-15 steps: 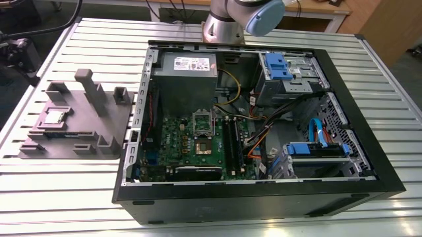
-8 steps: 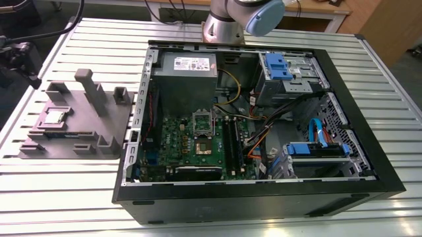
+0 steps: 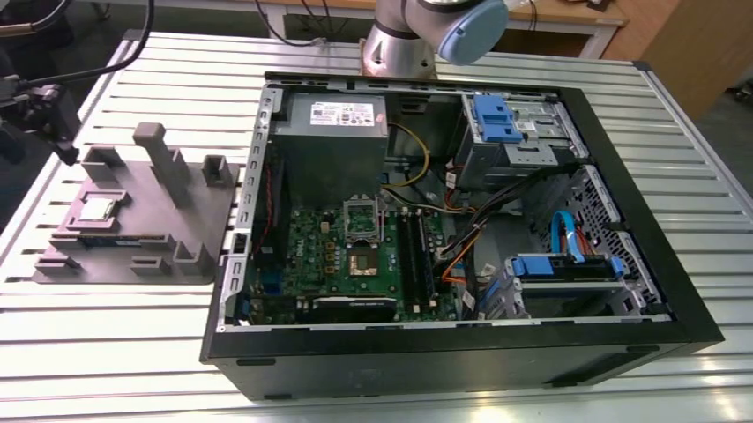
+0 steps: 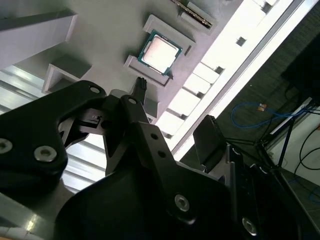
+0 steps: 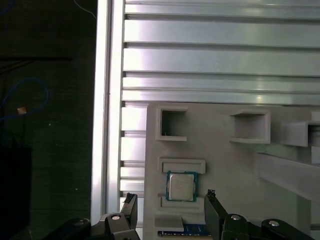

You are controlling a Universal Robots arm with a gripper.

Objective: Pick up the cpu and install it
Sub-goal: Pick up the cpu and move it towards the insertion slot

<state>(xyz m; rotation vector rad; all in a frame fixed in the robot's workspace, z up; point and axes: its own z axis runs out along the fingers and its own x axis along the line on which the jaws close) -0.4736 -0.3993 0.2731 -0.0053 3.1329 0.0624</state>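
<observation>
Hand (image 5: 170, 196) spread above cpu (image 5: 180, 186) — untouched.

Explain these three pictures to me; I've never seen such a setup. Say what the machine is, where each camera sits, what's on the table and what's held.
The machine is a robot arm with a two-fingered gripper. The exterior view comes from a camera off the arm; both wrist views come from cameras riding near the gripper. On the slatted metal table lie an open computer case and a grey holder. The cpu, a small silvery square, sits in a pocket of that holder. The gripper hovers near it, open, holding nothing.
</observation>
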